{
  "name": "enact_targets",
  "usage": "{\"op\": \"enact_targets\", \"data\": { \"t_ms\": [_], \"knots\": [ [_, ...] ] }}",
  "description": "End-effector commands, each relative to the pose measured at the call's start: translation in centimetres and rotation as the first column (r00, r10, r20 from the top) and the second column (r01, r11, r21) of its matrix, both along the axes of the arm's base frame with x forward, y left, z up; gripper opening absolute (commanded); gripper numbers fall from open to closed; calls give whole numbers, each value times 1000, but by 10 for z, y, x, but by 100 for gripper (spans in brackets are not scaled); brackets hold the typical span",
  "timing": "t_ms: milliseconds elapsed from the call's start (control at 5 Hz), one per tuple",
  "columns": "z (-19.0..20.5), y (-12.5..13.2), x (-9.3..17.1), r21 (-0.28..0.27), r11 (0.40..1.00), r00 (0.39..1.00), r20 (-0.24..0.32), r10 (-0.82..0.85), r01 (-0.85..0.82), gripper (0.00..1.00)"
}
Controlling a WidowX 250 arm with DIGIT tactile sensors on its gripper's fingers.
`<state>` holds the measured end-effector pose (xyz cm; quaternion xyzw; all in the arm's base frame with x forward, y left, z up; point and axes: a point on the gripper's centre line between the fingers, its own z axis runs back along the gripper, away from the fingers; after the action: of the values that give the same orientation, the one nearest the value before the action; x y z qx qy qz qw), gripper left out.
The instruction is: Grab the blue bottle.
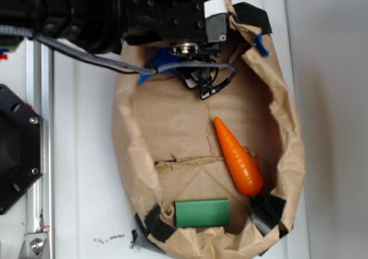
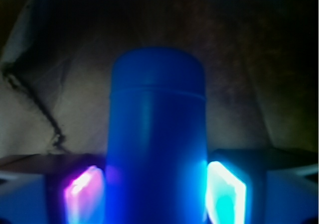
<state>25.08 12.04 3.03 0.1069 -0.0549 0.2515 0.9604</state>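
Paper walls (image 1: pixel 290 155) crowd gripper (image 2: pixel 157 194), seemingly touching blue bottle (image 2: pixel 157 124).

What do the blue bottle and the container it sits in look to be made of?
Blue bottle: likely smooth plastic, with an even solid colour and a soft sheen between the tool's pads. Container: brown paper, matte, creased and torn, with black tape at the rim.

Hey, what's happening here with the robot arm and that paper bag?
The robot arm is reaching into the top end of a crumpled brown paper bag lying open on a white surface. The wrist view shows the blue bottle sitting between the gripper's two fingers, one glowing pad on each side of it, though whether they are already squeezing it is hard to tell. From outside, only a bit of blue shows under the arm. An orange toy carrot and a green block lie untouched further down the bag.
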Motion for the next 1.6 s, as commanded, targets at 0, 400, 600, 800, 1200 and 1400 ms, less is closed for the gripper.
{"op": "enact_targets", "data": {
  "t_ms": [0,400,600,800,1200,1400],
  "knots": [
    [16,14,-3,5,998,997,46,56,-56,0],
    [64,-15,-4,-79,992,995,45,-90,94,0],
    [102,-43,-5,-136,975,984,37,-174,177,0],
    [127,-61,-8,-153,957,969,44,-243,247,0],
    [153,-77,-11,-197,936,957,35,-289,290,0],
    [156,-78,-8,-210,936,959,52,-278,283,0]
  ]
}}
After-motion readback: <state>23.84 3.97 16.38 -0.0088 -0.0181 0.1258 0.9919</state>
